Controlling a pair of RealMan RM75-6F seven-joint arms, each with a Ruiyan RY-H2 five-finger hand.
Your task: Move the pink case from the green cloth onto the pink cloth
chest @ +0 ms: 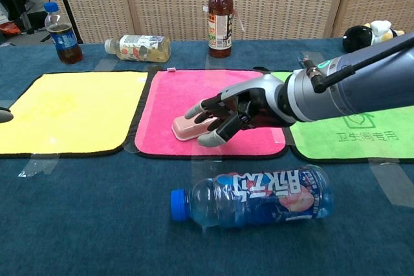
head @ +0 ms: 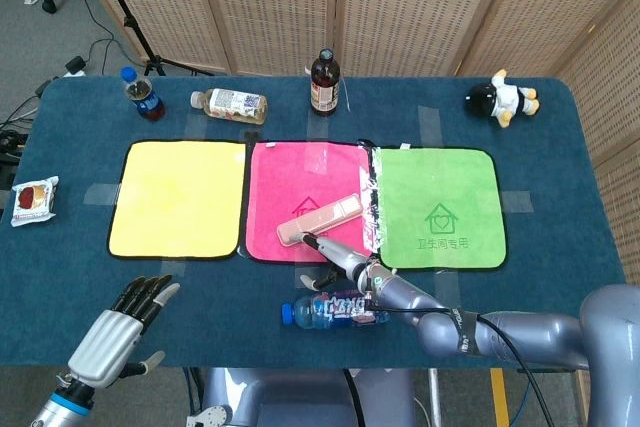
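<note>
The pink case [head: 322, 218] [chest: 184, 127] lies flat on the pink cloth [head: 296, 169] [chest: 194, 90], near its front edge and angled toward the green cloth [head: 440, 197] [chest: 362, 141]. My right hand [head: 345, 259] [chest: 240, 110] hovers low at the case's near side. Its fingers are spread, with the fingertips [head: 311, 241] at the case's left end. In the chest view it hides most of the case. My left hand [head: 118, 331] stays open off the table's front left corner, holding nothing.
A blue-capped bottle [head: 335, 309] [chest: 259, 195] lies on its side just in front of the right hand. A yellow cloth [head: 180, 197] lies to the left. Bottles [head: 323, 82] and a toy cow [head: 503, 97] line the far edge, and a snack packet [head: 33, 199] sits far left.
</note>
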